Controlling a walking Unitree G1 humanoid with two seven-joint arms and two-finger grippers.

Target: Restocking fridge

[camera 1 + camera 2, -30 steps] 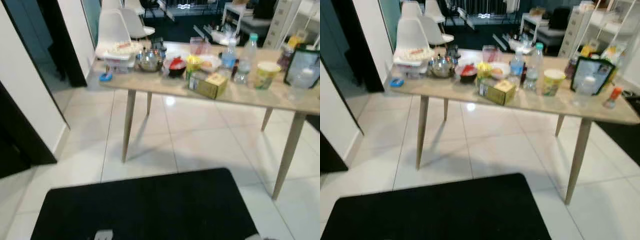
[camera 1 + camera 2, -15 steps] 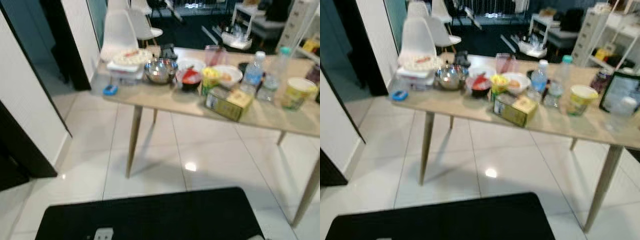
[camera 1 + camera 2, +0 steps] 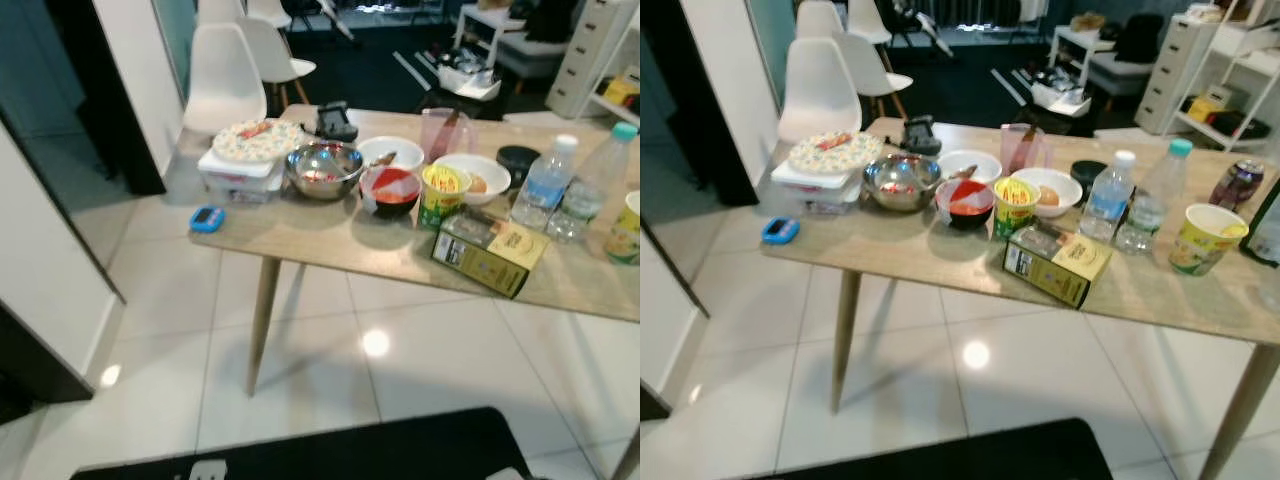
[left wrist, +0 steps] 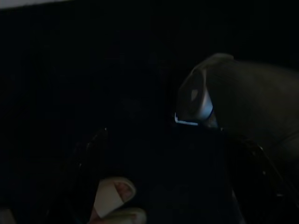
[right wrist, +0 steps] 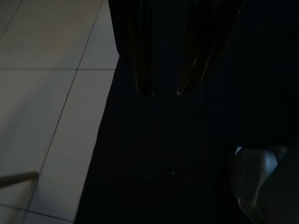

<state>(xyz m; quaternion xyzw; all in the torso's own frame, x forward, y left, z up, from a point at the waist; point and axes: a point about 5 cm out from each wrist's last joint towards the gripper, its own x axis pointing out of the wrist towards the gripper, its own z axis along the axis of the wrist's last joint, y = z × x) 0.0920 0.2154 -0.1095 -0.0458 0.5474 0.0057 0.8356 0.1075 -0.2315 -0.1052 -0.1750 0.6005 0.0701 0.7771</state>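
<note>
A long wooden desk [image 3: 940,265] stands on thin slanted legs over a shiny white tile floor [image 3: 900,390]. A black mat [image 3: 970,458] lies on the floor near the robot. White chairs [image 3: 818,88] stand behind the desk's far left corner.

Food fills the desk. A small blue thing [image 3: 780,230] lies near the left edge. A flat box with a flowery lid [image 3: 828,160] sits at the far left. Beside it is a metal bowl [image 3: 901,182], then a bowl with red stuff [image 3: 965,201] and a yellow cup [image 3: 1016,203]. A white bowl [image 3: 1047,190] holds an egg. Two water bottles [image 3: 1108,208] stand toward the right, next to a yellow tub [image 3: 1206,238]. A yellow carton [image 3: 1057,263] lies on its side near the front edge.

The right gripper [image 5: 163,91] hangs over the black mat, fingers a little apart. The left wrist view is too dark, so I cannot tell about the left gripper.
</note>
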